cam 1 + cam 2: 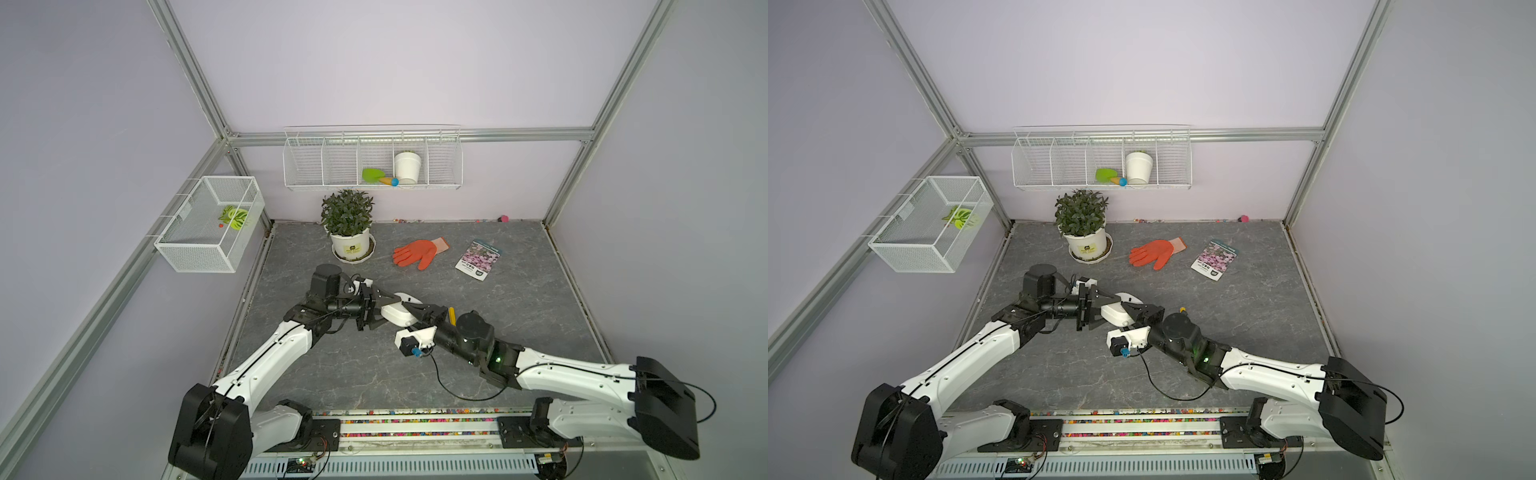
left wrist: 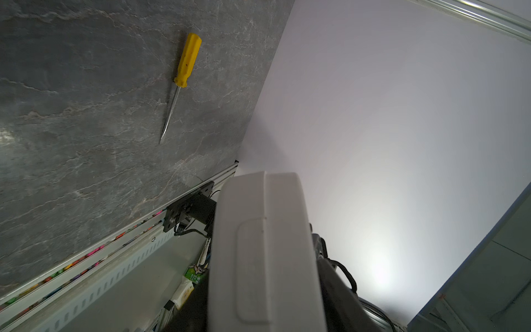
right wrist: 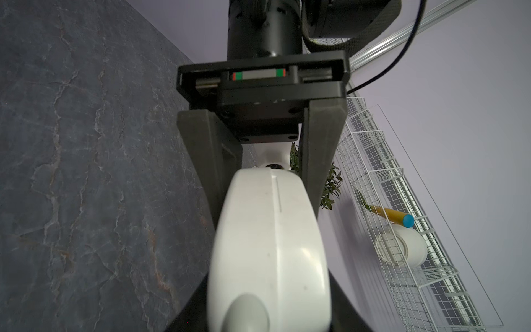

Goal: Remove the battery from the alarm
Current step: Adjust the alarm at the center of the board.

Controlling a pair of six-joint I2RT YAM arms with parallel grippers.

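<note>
The alarm (image 1: 397, 313) (image 1: 1115, 313), a white rounded-square clock, hangs above the middle of the table between both grippers. My left gripper (image 1: 388, 309) (image 1: 1111, 307) reaches in from the left, and its dark fingers (image 3: 319, 161) press the alarm's two sides. From the right, my right gripper (image 1: 409, 316) (image 1: 1128, 314) is shut on the opposite end. The left wrist view shows the alarm (image 2: 264, 244) edge-on with a rounded rectangular panel outline. Its smooth rim fills the right wrist view (image 3: 270, 244). The battery is hidden.
A yellow screwdriver (image 2: 186, 60) (image 1: 452, 315) lies on the table beside the right wrist. Bare table lies just behind the alarm. Farther back are a potted plant (image 1: 348, 226), an orange glove (image 1: 417, 253) and a seed packet (image 1: 478, 258). Wire baskets (image 1: 372, 160) hang on the walls.
</note>
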